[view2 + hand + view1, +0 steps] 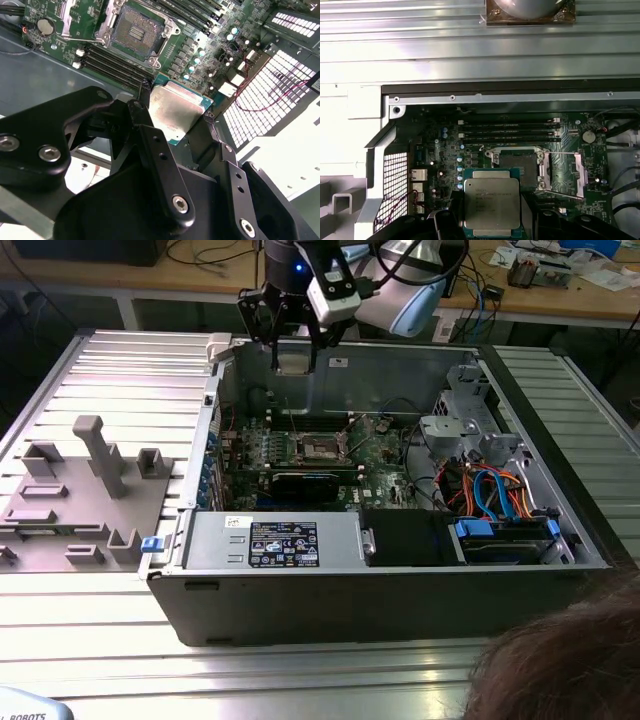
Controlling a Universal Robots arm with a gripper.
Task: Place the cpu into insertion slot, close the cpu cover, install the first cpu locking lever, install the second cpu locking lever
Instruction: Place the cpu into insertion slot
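silver-topped cpu (491,202) pinched in the tool (175,117), apart from the insertion slot (518,165).

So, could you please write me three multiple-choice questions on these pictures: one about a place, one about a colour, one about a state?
1. Where is the cpu?
A. on the grey table
B. held in the gripper over the computer case
C. in a hand

2. What colour is the circuit board around the insertion slot?
A. red
B. white
C. green

3. In what state is the insertion slot?
A. empty, with the cpu cover swung open
B. closed under the cover
C. filled by a chip

Answers:
1 B, its edges are clamped in both wrist views.
2 C, green shows all round the slot.
3 A, the slot's bare centre shows in the second wrist view.
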